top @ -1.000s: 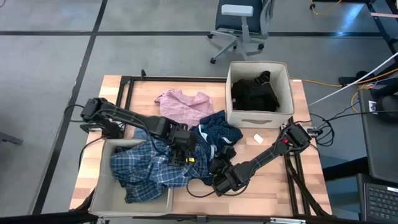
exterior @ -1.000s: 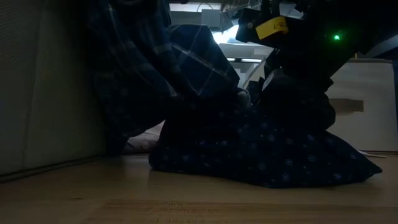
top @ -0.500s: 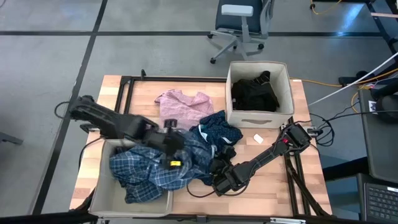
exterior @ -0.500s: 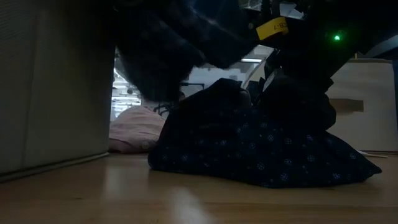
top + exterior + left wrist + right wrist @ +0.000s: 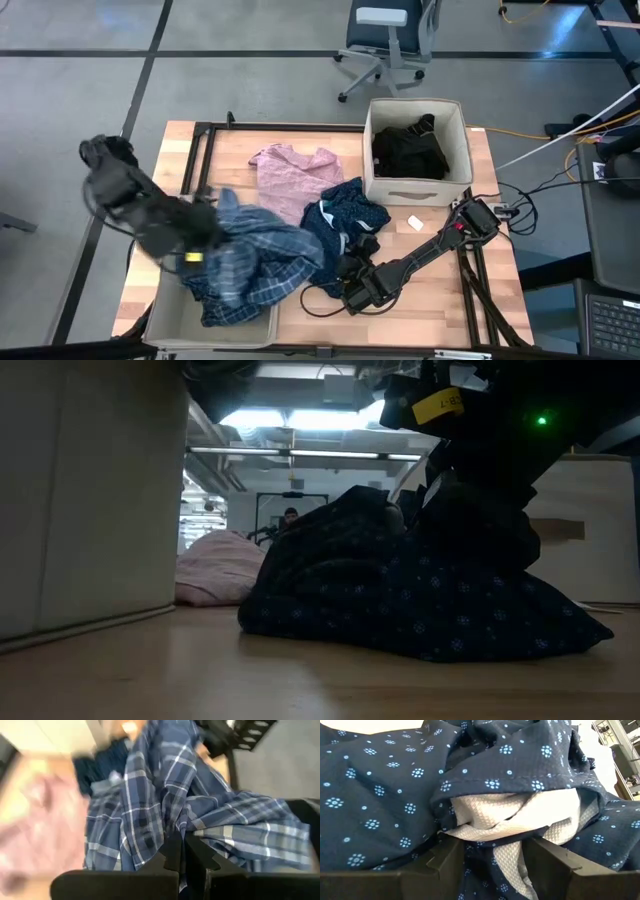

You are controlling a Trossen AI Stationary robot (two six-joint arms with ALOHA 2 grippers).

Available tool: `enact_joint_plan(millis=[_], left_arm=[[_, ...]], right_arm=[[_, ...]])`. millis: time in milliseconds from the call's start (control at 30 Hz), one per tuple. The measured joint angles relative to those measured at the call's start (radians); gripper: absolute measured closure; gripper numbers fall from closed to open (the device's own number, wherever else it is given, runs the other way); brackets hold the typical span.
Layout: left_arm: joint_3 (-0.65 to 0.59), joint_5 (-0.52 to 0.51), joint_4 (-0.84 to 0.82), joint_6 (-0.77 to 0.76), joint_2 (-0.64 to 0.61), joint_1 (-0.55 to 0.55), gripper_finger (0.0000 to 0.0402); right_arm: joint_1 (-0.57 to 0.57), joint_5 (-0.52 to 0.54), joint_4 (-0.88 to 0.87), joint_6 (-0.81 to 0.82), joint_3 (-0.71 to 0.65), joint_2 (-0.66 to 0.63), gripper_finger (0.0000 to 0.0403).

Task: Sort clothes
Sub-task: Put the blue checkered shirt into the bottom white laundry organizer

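- The left gripper [image 5: 181, 851] was clamped on the blue-white plaid shirt [image 5: 250, 262], which hung over the near-left beige bin [image 5: 165, 322] and past its edge, clear of the table [image 5: 440, 300].
- The right gripper [image 5: 492, 860] sat low at the dark navy dotted garment [image 5: 345, 215] — fingers apart, white waffle cloth [image 5: 515, 820] bunched between them.
- The pink patterned top [image 5: 290, 170] lay flat beside the far bin [image 5: 372, 150], which held black pieces [image 5: 410, 150].
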Motion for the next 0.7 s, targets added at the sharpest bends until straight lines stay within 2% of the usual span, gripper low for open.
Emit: enact_joint_plan(millis=[200, 433, 533, 700], left_arm=[[-0.002, 0.083, -0.232, -0.446, -0.049, -0.191, 0.0401], [-0.124, 0.234, -0.194, -0.714, -0.010, -0.342, 0.0401], [-0.217, 0.280, -0.158, -0.808, 0.018, -0.376, 0.0401], [-0.409, 0.376, -0.024, -0.871, 0.038, -0.396, 0.0401]], right_arm=[[0.000, -0.008, 0.000, 0.005, 0.000, 0.000, 0.0205], [0.000, -0.027, 0.002, 0.009, 0.000, 0.000, 0.0205], [0.000, -0.027, 0.002, 0.009, 0.000, 0.000, 0.0205], [0.000, -0.027, 0.002, 0.008, 0.000, 0.000, 0.0205]])
